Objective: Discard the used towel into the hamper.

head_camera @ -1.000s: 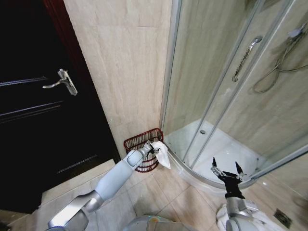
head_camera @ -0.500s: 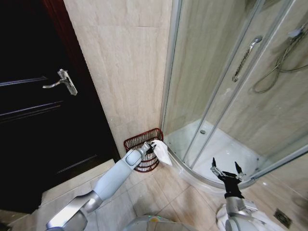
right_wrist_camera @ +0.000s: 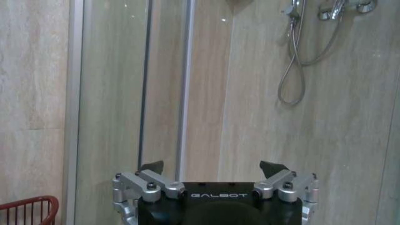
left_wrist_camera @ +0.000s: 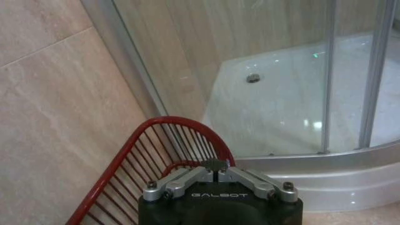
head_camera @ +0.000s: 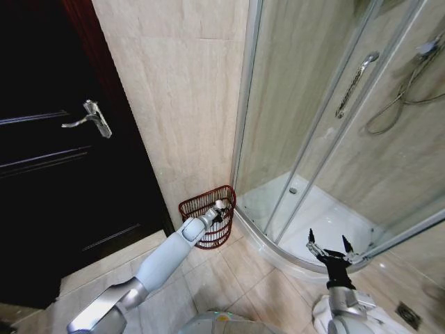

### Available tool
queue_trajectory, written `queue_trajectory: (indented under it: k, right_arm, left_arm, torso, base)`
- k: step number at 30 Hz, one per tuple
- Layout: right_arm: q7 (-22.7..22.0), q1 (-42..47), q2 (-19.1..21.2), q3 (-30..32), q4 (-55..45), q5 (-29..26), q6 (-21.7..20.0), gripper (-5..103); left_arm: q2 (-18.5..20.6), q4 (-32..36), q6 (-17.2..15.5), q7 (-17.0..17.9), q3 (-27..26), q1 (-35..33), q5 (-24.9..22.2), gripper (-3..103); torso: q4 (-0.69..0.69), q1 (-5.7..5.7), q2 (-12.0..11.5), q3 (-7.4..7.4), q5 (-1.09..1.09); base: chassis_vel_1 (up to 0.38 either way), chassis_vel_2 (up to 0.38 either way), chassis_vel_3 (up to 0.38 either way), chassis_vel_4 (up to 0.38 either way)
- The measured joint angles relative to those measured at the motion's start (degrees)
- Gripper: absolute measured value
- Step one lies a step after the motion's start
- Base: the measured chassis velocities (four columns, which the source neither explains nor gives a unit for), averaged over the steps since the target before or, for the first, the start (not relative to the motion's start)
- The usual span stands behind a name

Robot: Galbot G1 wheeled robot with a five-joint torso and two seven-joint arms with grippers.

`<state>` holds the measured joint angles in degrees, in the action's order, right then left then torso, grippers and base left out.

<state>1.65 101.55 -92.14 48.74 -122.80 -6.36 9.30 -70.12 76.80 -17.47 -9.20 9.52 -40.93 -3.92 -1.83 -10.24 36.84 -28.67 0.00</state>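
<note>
A bathroom: glass shower enclosure (head_camera: 327, 132), shower hose (head_camera: 400, 104), tiled walls (head_camera: 174, 90)

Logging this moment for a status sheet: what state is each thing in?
Left end effector: shut, empty, over the hamper's rim.
Right end effector: open, empty, low by the shower tray.
Hamper: upright on the floor, in the corner.
Door: closed.

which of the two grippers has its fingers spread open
The right gripper, held low by the shower tray; the left gripper, over the hamper, is closed.
</note>
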Motion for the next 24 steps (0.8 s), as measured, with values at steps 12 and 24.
queue_trajectory:
  k: [12, 24]
  right_arm:
    - [0.2, 0.0, 0.0, -0.5, -0.2, -0.1, 0.1, 100]
    - [1.7, 0.2, 0.0, -0.4, -1.6, -1.0, -1.1, 100]
  left_arm:
    - [-0.7, 7.7, 4.3, 9.9, -9.1, -6.6, -8.2, 34]
    - [-1.3, 23.7, 8.6, 17.7, -26.0, -19.8, -15.1, 77]
  torso:
    - [0.00, 0.00, 0.0, 0.00, 0.00]
    - [-0.01, 0.00, 0.0, 0.00, 0.00]
  base:
    - [0.000, 0.000, 0.000, 0.000]
    - [0.000, 0.000, 0.000, 0.000]
